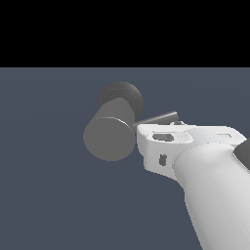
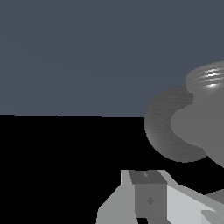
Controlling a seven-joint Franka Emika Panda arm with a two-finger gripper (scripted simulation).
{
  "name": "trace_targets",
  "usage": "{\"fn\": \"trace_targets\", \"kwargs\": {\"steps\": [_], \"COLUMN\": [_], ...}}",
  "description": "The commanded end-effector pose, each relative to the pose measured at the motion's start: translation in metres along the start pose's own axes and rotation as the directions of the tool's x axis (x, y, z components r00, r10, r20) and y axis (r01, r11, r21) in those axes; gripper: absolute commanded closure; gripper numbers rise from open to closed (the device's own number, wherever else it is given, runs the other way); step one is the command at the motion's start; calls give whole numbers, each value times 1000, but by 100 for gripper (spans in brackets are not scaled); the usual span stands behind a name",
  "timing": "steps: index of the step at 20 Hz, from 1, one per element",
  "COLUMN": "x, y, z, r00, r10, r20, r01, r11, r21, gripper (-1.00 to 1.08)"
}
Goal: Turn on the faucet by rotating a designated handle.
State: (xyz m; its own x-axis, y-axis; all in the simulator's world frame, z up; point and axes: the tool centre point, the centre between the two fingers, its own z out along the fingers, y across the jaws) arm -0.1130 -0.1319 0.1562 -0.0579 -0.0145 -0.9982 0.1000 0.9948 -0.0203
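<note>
Exterior view: I count one matte grey stubby-cylinder faucet (image 1: 108,138), one thin grey rod handle (image 1: 158,118), my white gripper (image 1: 146,146) beside the cylinder; jaw state indiscernible.

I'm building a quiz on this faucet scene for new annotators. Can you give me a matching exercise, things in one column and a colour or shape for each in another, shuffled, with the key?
Things:
1. robot arm
2. faucet cylinder
3. handle
4. faucet base

Descriptions:
A. thin straight grey rod
B. glossy white
C. darker rounded knob behind the cylinder
D. thick, stubby, flat round end facing the exterior view

Pairs: 1-B, 2-D, 3-A, 4-C
</note>
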Motion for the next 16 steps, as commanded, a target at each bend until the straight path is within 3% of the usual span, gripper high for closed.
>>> {"fn": "trace_targets", "kwargs": {"steps": [1, 6, 7, 16], "x": [-31, -46, -16, -48], "y": [20, 25, 7, 31], "z": [-1, -2, 0, -2], "r00": [999, 998, 1000, 1000], "r10": [2, 4, 1, 2], "r20": [49, 55, 2, 23], "r01": [-1, -2, -1, -2], "r11": [999, 999, 1000, 1000], "r21": [-32, -36, -4, -16], "gripper": [108, 108, 108, 108]}}
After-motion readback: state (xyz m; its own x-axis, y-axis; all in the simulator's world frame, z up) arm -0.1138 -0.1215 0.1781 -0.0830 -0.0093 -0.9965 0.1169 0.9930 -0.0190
